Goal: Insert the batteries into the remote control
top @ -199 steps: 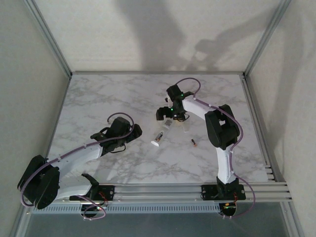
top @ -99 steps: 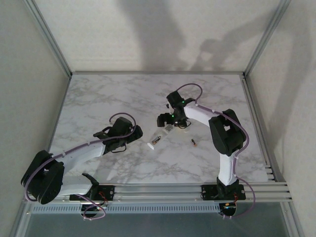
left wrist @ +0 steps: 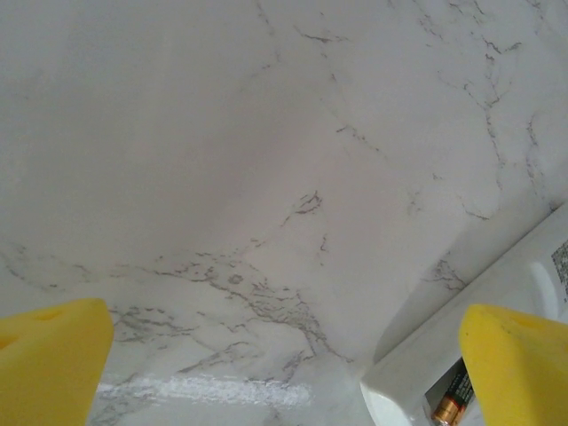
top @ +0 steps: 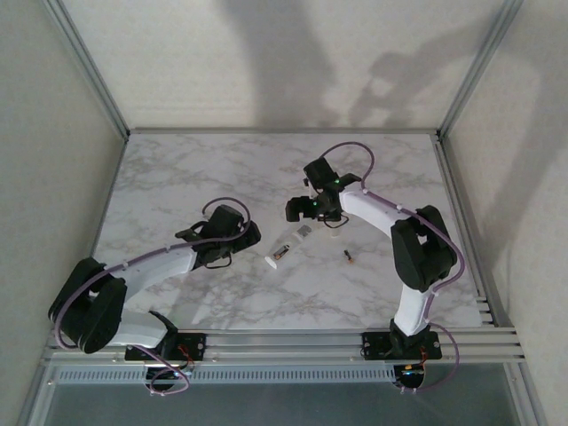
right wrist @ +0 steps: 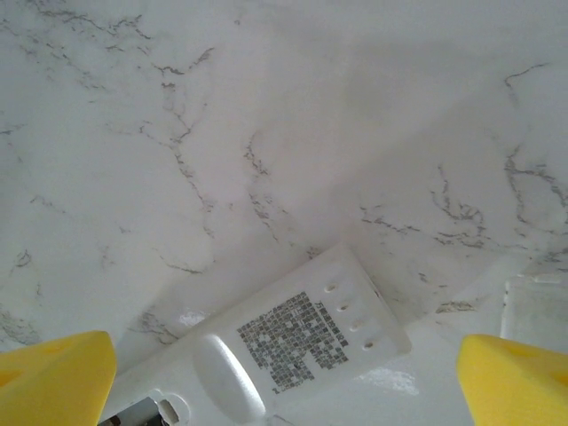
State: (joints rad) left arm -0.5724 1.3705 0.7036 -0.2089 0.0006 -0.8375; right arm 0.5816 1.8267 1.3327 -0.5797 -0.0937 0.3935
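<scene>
The left gripper (left wrist: 286, 359) hangs spread wide and empty just above the table (top: 177, 177). The remote (top: 286, 251) lies just off its right finger, and the open bay at that near end shows one cell (left wrist: 451, 406) inside. The right gripper (right wrist: 286, 380), also spread and gripping nothing, straddles the remote's far end, so the remote slants between the two, near-left to far-right. The loose battery (top: 348, 256) lies apart on the remote's right, nearer the right arm, which I judge better placed to fetch it.
</scene>
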